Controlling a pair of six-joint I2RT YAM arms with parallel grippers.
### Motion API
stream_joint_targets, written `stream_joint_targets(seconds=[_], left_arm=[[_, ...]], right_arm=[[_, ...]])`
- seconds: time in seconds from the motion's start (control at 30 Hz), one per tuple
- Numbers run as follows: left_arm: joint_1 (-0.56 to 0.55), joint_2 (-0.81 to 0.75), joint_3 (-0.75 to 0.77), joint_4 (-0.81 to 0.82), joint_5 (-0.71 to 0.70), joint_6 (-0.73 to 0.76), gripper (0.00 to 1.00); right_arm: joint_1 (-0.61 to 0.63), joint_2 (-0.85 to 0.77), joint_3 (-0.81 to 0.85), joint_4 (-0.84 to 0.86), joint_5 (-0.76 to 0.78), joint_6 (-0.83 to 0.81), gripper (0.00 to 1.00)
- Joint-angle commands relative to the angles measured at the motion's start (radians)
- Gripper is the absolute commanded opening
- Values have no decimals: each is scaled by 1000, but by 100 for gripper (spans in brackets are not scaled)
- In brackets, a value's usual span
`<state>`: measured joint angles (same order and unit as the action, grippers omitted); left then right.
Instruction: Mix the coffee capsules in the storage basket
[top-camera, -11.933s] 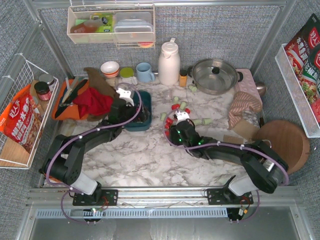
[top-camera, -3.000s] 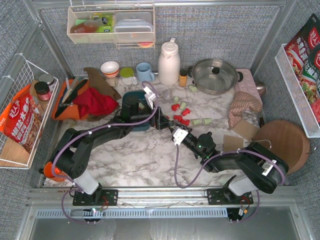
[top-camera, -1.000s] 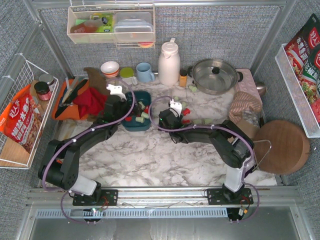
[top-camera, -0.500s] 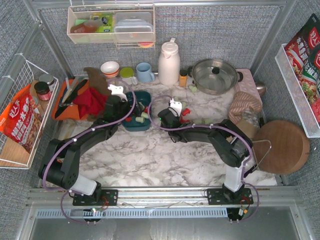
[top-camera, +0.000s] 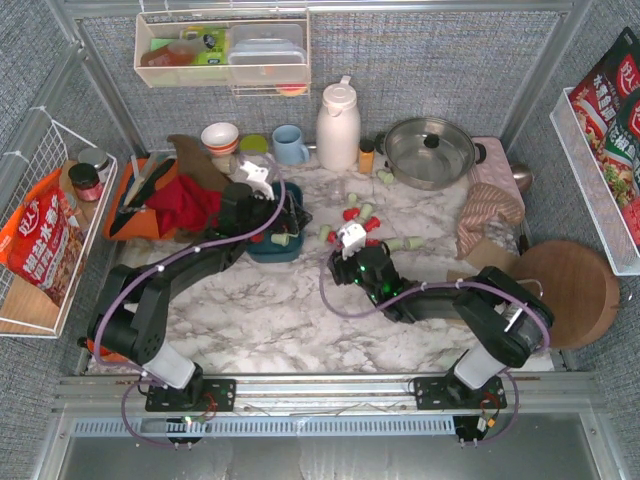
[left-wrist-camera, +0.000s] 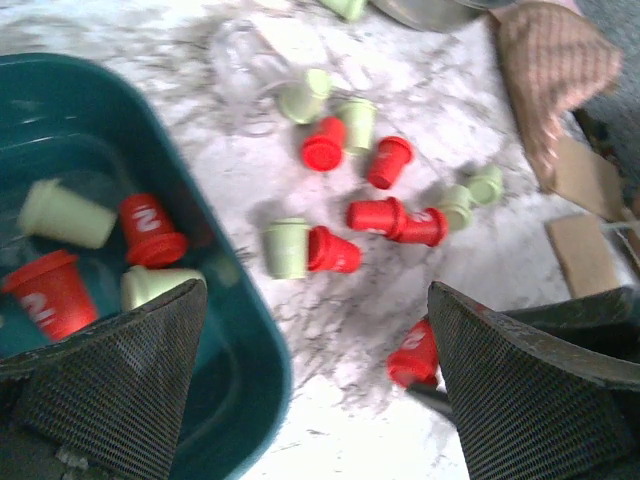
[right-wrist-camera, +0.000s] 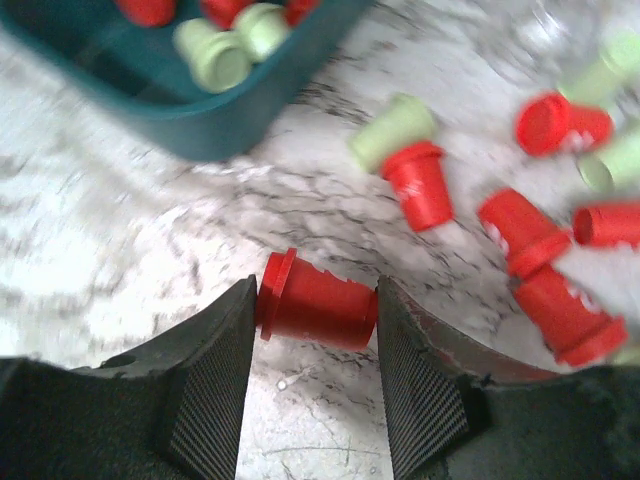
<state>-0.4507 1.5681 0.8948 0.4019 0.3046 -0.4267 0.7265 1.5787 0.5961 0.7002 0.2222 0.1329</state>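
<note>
The dark teal storage basket (top-camera: 262, 250) holds several red and mint capsules, seen in the left wrist view (left-wrist-camera: 245, 330) and the right wrist view (right-wrist-camera: 200, 125). More capsules (top-camera: 360, 215) lie loose on the marble to its right (left-wrist-camera: 385, 215) (right-wrist-camera: 520, 230). My left gripper (top-camera: 280, 210) hovers over the basket's right rim, open and empty (left-wrist-camera: 315, 400). My right gripper (top-camera: 338, 243) is just right of the basket, shut on a red capsule (right-wrist-camera: 318, 300) held sideways just above the marble. That capsule also shows in the left wrist view (left-wrist-camera: 415, 355).
A white thermos (top-camera: 338, 125), blue mug (top-camera: 290, 145) and steel pot (top-camera: 430, 150) stand behind. An orange tray with red cloth (top-camera: 170, 200) lies left of the basket. A striped cloth (top-camera: 490, 210) and a round wooden board (top-camera: 565, 290) are at the right.
My right gripper has drawn back from the basket's right edge toward the near right. My left gripper has shifted right over the basket.
</note>
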Motion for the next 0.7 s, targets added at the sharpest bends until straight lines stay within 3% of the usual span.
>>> stream_joint_targets(seconds=[0.0, 0.07, 0.33, 0.67], left_arm=[[-37, 27, 45, 3, 157, 3, 98], [-64, 43, 67, -29, 191, 24, 95], [-136, 84, 84, -84, 277, 88, 78], [-141, 79, 92, -61, 369, 90, 74]], right_arm=[[4, 24, -139, 586, -308, -421, 46], [4, 40, -173, 683, -334, -510, 47], [6, -39, -196, 678, -328, -653, 47], [5, -98, -217, 614, -280, -705, 47]])
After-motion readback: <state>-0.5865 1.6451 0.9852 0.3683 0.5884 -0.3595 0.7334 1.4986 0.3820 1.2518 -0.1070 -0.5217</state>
